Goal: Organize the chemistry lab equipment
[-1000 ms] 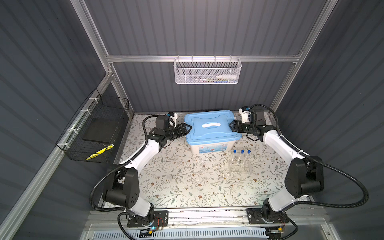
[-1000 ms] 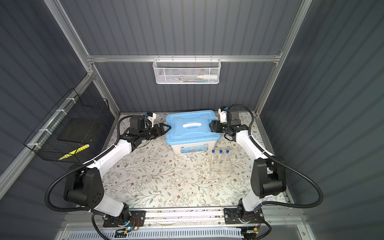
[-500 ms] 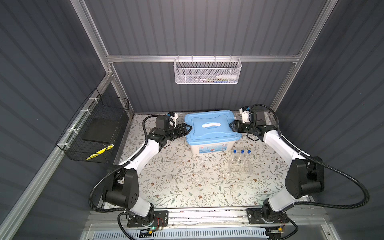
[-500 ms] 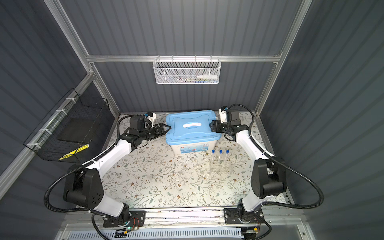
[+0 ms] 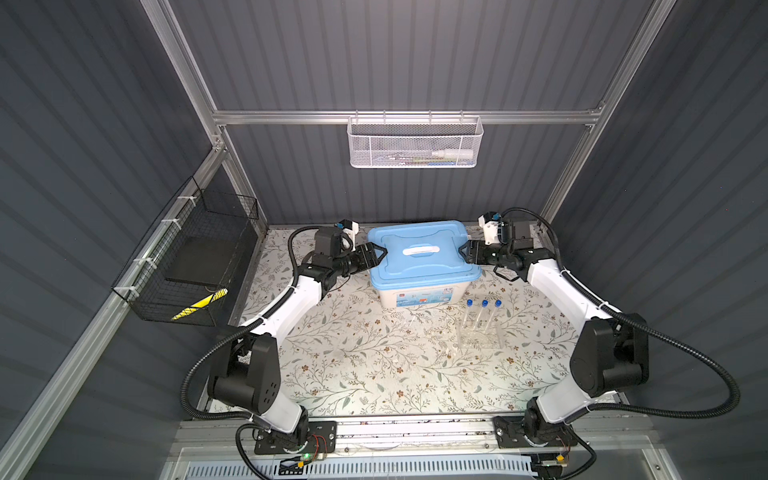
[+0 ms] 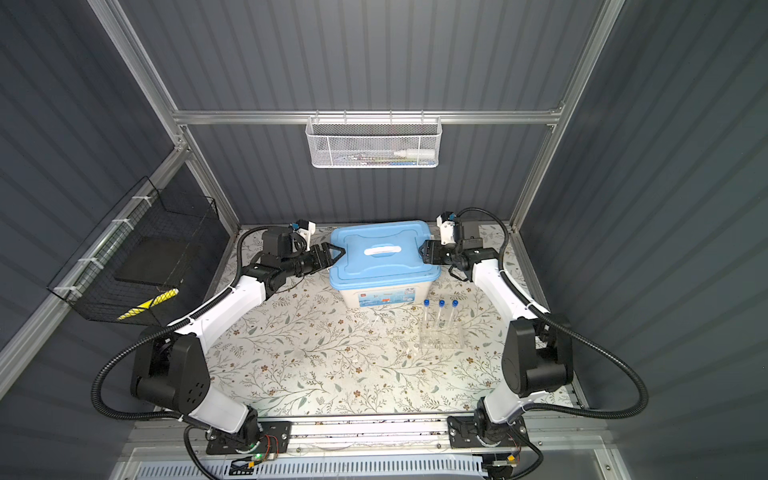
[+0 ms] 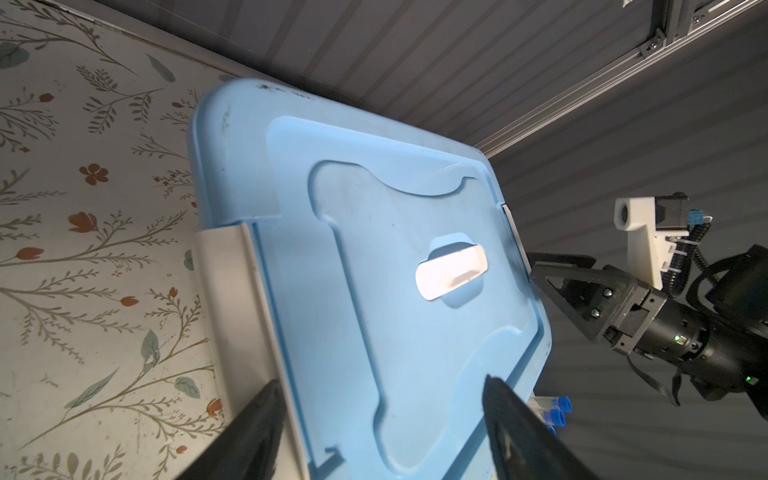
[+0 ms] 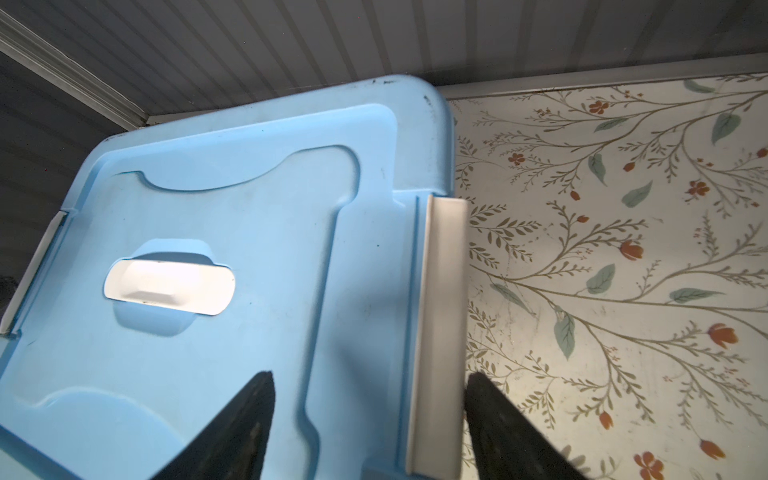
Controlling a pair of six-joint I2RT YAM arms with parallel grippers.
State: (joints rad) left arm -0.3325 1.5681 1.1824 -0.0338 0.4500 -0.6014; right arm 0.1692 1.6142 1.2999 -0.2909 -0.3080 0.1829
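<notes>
Floral tabletop, back edge: left fingers and right fingers, both wide, straddle opposite edges of the blue lid.

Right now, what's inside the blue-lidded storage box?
Nothing inside shows. The blue lid sits closed on the storage box, with its white handle on top, and the walls are opaque. The test tubes stand outside it, in their rack.

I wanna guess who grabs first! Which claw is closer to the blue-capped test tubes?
Right. The right claw is beside the bin, just behind the test tubes; the left claw is at the bin's opposite end, farther away.
</notes>
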